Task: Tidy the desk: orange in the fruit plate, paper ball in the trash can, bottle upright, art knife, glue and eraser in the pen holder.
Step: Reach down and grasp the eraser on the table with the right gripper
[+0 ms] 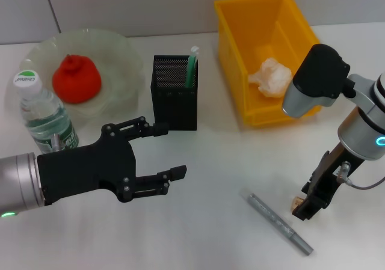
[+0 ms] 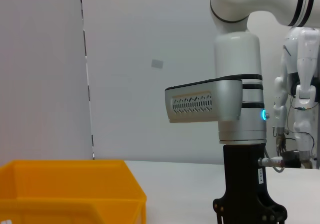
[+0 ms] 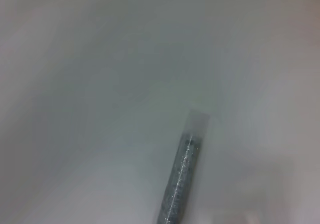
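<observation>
The orange lies in the glass fruit plate at the back left. In front of the plate the bottle stands upright. A green art knife sticks out of the black mesh pen holder. The paper ball rests inside the yellow trash can. My left gripper hovers open in front of the pen holder, holding nothing. Low over the table at the front right is my right gripper, with the small tan eraser at its tip. The grey glue stick lies just to its left.
The left wrist view shows a corner of the yellow trash can and, farther off, the right arm standing over the table. A grey wall runs along the back of the white desk.
</observation>
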Controlling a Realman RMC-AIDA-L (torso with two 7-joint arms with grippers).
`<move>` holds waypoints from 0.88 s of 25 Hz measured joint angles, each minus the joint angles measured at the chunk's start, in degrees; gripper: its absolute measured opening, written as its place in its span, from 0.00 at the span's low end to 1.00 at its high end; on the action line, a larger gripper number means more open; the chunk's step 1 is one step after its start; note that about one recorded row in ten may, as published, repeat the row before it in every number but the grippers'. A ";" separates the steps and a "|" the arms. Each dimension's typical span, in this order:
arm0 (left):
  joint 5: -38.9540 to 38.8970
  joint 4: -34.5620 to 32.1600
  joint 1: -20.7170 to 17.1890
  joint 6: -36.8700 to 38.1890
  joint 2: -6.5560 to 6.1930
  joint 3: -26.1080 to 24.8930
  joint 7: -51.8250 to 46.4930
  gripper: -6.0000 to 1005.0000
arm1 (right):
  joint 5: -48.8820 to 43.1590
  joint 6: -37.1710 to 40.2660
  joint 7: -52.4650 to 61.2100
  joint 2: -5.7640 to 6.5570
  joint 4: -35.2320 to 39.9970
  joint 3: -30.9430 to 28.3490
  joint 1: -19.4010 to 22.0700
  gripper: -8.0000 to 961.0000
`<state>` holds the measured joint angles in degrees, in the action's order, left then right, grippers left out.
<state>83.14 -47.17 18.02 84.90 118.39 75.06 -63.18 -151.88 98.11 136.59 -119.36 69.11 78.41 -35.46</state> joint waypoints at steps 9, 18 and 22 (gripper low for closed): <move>0.00 0.19 0.00 0.00 0.00 -0.12 0.18 0.78 | 0.00 -0.69 0.65 0.01 -0.50 1.27 -0.21 0.59; 0.00 0.43 0.03 0.00 0.00 -0.26 0.68 0.78 | -0.47 -0.68 1.06 0.10 -1.81 1.37 -1.08 0.59; 0.00 0.43 0.05 0.00 0.00 -0.27 0.71 0.78 | -1.27 -0.67 1.18 0.10 -2.07 1.40 -1.48 0.59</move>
<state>83.14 -46.73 18.07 84.91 118.39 74.79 -62.47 -153.15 97.43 137.77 -119.26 67.04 79.81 -36.94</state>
